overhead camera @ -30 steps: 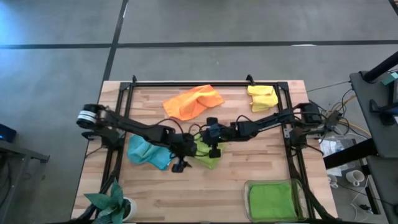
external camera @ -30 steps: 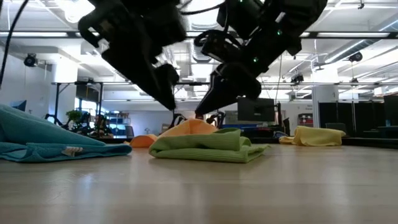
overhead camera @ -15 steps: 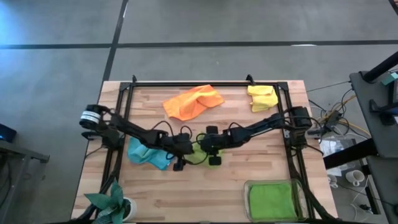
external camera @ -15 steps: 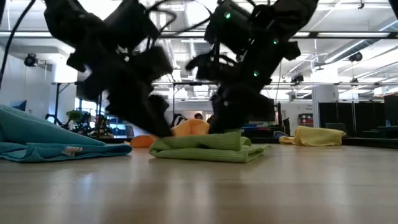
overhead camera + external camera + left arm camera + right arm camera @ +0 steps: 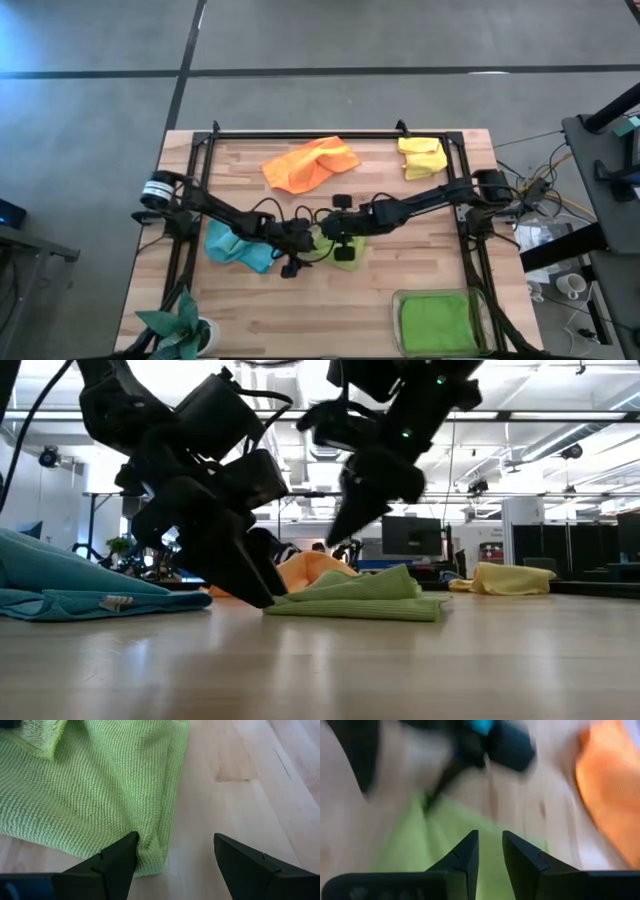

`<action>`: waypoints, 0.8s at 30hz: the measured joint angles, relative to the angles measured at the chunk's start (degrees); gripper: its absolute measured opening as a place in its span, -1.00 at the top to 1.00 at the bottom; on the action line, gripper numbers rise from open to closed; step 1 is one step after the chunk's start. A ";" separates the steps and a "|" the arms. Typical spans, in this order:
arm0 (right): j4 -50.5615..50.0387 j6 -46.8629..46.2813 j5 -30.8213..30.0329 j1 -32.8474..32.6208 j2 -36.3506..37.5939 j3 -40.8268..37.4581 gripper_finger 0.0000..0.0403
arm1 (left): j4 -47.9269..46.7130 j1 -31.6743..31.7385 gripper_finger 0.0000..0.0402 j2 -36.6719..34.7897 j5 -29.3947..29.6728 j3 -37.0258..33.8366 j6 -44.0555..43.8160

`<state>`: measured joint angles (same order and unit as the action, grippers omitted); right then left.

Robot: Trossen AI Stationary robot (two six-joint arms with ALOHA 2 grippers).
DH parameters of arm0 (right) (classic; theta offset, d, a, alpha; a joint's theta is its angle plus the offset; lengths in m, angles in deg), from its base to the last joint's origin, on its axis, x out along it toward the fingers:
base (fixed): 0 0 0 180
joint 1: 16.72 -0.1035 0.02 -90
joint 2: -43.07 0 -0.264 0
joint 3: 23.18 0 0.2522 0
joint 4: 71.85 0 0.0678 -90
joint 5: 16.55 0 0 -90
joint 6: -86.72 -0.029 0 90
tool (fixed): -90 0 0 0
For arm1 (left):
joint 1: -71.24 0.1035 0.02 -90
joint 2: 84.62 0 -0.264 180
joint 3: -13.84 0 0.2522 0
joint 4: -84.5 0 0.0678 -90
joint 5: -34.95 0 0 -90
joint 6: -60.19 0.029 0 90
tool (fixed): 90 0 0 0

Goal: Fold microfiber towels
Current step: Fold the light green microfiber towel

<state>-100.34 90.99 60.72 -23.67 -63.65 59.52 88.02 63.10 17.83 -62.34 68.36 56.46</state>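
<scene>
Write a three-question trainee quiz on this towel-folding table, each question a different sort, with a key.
1. True or false: the clear plastic tray holds a green towel.
2. Which towel lies under both claws at the table's middle? A orange towel B yellow-green towel C light blue towel
3. Fill in: the left claw stands ___, one finger at that towel's corner, the other on bare wood.

Key: 1 true; 2 B; 3 open.

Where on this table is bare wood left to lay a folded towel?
Bare wood lies along the front, between the plant and clear tray, and between the orange towel and yellow towel. The middle is crowded: both arms over the yellow-green towel.
</scene>
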 joint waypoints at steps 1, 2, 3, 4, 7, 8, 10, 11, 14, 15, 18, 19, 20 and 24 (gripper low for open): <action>2.67 0.27 0.81 0.20 -0.24 -0.26 0.58 | -0.13 -0.02 -0.23 -0.32 0.05 -0.04 -0.07; 3.09 0.27 1.13 0.30 -0.82 -0.71 0.58 | -0.31 -0.07 -0.23 -0.39 0.04 -0.14 -0.18; 2.61 0.15 1.11 0.43 -1.61 -0.98 0.59 | -0.52 -0.12 -0.23 -0.44 0.07 -0.18 -0.20; 1.86 -0.29 1.15 0.60 -2.14 -1.21 0.59 | -0.63 -0.13 -0.23 -0.56 0.12 -0.19 -0.21; -7.05 -1.98 0.99 0.99 -3.15 -2.24 0.62 | -0.53 -0.15 -0.23 -0.51 0.13 -0.49 -0.23; -9.96 -2.96 0.70 1.03 -3.12 -2.24 0.62 | -0.41 -0.13 -0.23 -0.49 0.06 -0.60 -0.24; -19.81 -6.13 -0.70 1.32 -2.01 -2.28 0.64 | -0.40 -0.18 -0.23 -0.49 0.25 -0.68 -0.23; -24.89 -8.19 -1.56 1.32 -1.49 -2.32 0.64 | -0.34 -0.17 -0.23 -0.49 0.22 -0.68 -0.25; -37.65 -12.98 -3.63 1.33 0.77 -2.18 0.65 | -0.26 -0.17 -0.23 -0.47 0.45 -0.71 -0.27; -39.13 -13.73 -3.80 1.22 1.87 -2.27 0.65 | -0.22 -0.17 -0.23 -0.47 0.66 -0.71 -0.28; -34.67 -13.23 -4.00 0.19 4.89 -3.89 0.63 | 0.44 -0.11 -0.23 -0.56 1.56 -0.82 -0.36; -30.97 -11.87 -3.94 -0.34 5.82 -4.91 0.62 | 0.66 -0.07 -0.23 -0.90 1.53 -0.74 -0.41; -26.71 -10.07 -3.81 -0.92 6.83 -5.97 0.61 | 0.43 -0.07 -0.23 -1.04 1.62 -0.52 -0.32; -14.01 -1.12 -3.34 -4.00 11.09 -9.90 0.57 | -1.35 -0.29 -0.23 -3.60 2.38 0.05 -0.43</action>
<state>-114.36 89.87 57.38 -27.67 -52.56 49.62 86.67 62.81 14.22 -59.96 68.41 56.03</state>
